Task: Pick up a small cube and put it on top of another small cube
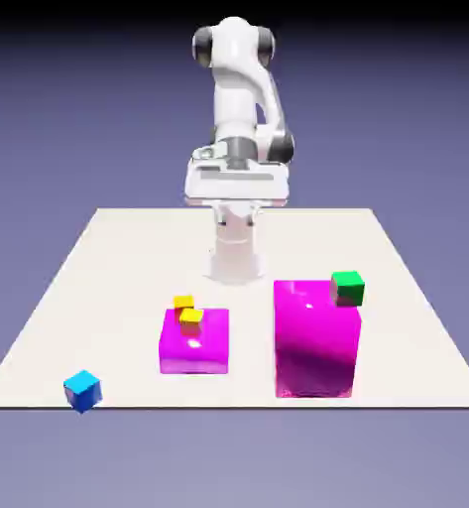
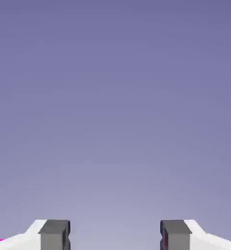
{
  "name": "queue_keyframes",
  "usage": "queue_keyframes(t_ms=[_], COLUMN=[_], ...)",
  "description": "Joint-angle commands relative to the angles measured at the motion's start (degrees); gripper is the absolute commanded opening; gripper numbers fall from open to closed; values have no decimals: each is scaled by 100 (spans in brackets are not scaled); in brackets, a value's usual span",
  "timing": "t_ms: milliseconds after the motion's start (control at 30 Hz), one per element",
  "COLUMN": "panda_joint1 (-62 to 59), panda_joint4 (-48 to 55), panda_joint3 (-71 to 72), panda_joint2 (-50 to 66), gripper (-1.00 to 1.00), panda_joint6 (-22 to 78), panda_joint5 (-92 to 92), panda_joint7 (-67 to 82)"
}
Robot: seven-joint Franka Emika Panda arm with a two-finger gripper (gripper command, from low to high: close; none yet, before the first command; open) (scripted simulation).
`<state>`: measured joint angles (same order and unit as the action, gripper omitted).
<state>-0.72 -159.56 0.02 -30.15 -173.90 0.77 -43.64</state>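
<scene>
The pincer (image 1: 236, 216) is spread, and in the hand view its two grey fingertips (image 2: 55, 235) stand well apart, with only the blue-violet backdrop (image 2: 115, 122) between them. In the exterior view it hangs high, near the arm's base (image 1: 235, 260). The small blue cube (image 1: 82, 391) is well apart from it, lower in the picture and far to the exterior view's left, at the near edge of the desk (image 1: 109, 268); this cube looks turned at an angle. The small green cube (image 1: 347, 289) is at the exterior view's right of the pincer, also apart from it, at the upper right corner of the tall magenta block (image 1: 314, 342). Between the blue cube and this block is the low magenta block (image 1: 194, 347), with two yellow cubes (image 1: 191, 320) at its upper side.
</scene>
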Motion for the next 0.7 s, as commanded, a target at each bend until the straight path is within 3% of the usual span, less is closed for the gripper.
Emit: queue_keyframes(t_ms=[0, 667], panda_joint1=[-117, -2457], panda_joint4=[120, 2516], panda_joint3=[2, 38], panda_joint2=[208, 4361], gripper=[0, 0], panda_joint6=[9, 190], panda_joint5=[64, 1340], panda_joint7=[-98, -2052])
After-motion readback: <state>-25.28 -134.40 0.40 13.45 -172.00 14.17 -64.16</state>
